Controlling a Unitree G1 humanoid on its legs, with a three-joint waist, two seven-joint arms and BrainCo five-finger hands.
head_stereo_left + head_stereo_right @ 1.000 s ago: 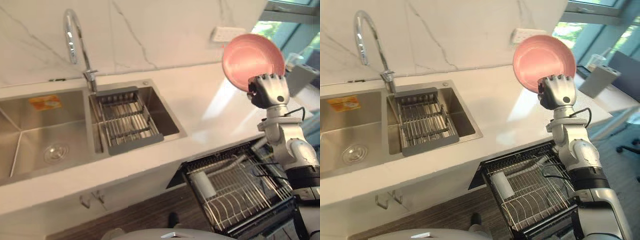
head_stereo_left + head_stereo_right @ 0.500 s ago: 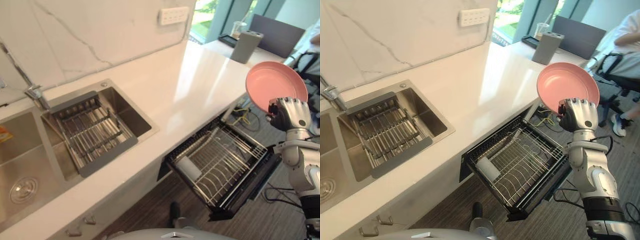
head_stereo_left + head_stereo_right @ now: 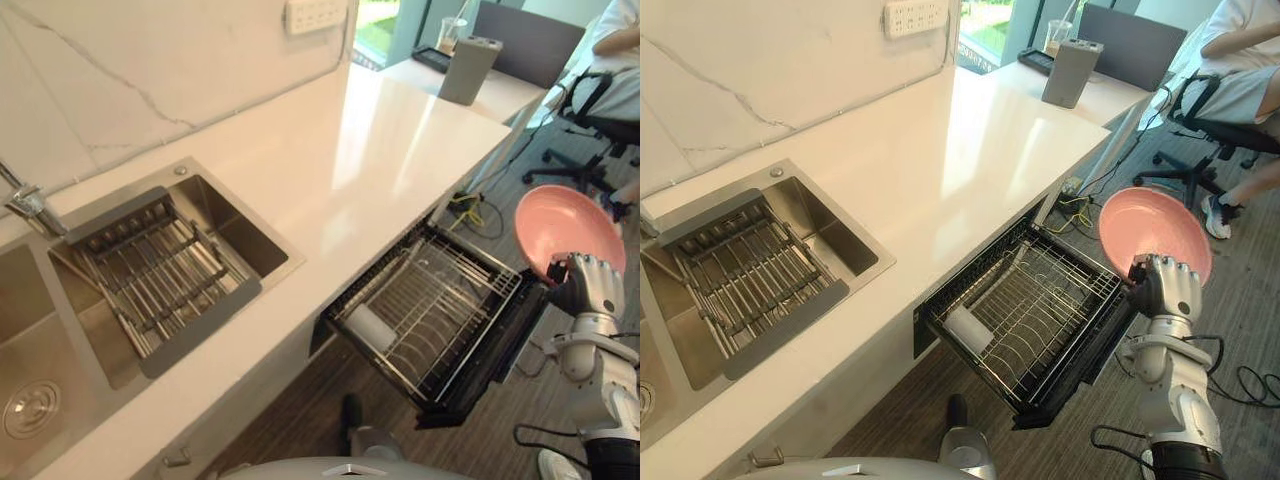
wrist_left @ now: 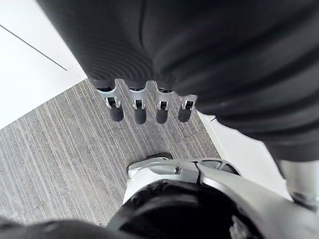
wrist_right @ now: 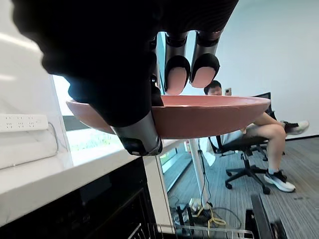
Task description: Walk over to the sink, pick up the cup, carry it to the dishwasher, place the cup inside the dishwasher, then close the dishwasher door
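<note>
Grips pink plate (image 3: 565,230) by rim in curled right hand (image 3: 592,285) at 3 o'clock, beside pulled-out dishwasher rack (image 3: 450,295) with white cylinder (image 3: 371,326) lying at its 8 o'clock corner. Hangs left hand (image 4: 140,112) straight-fingered above floor (image 4: 50,149).

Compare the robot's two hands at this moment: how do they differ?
The right hand is curled round the rim of a pink plate; the left hand holds nothing. The right hand is beside the pulled-out dishwasher rack; the left hand's fingers hang straight over the floor. Both have silver, dark-tipped fingers.
</note>
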